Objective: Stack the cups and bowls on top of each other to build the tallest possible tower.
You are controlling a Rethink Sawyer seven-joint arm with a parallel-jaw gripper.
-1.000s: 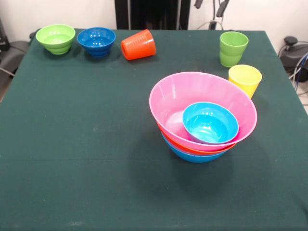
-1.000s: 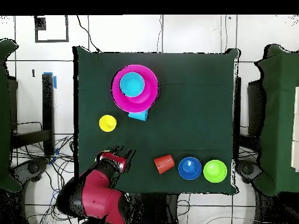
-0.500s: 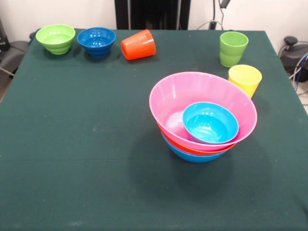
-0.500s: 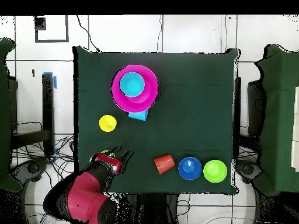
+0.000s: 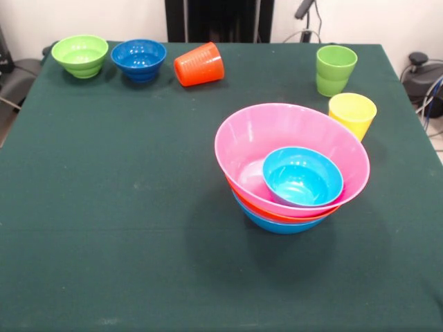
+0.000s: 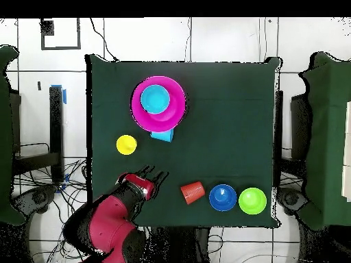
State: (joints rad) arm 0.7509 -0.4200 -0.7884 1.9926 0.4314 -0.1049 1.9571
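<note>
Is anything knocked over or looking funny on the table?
Yes. The orange cup lies tipped on its side at the table's far edge beside the dark blue bowl, while the green cup and yellow cup stand upright. The pink bowl also sits tilted on the stack.

tower: pink bowl (image 5: 291, 149) sitting nested on orange bowl (image 5: 277, 211) and blue bowl (image 5: 273, 223), cyan bowl (image 5: 302, 176) lying inside
yellow cup (image 5: 352, 115): standing at the tower's 1 o'clock
orange cup (image 5: 199, 64): lying tipped at 11 o'clock
</note>
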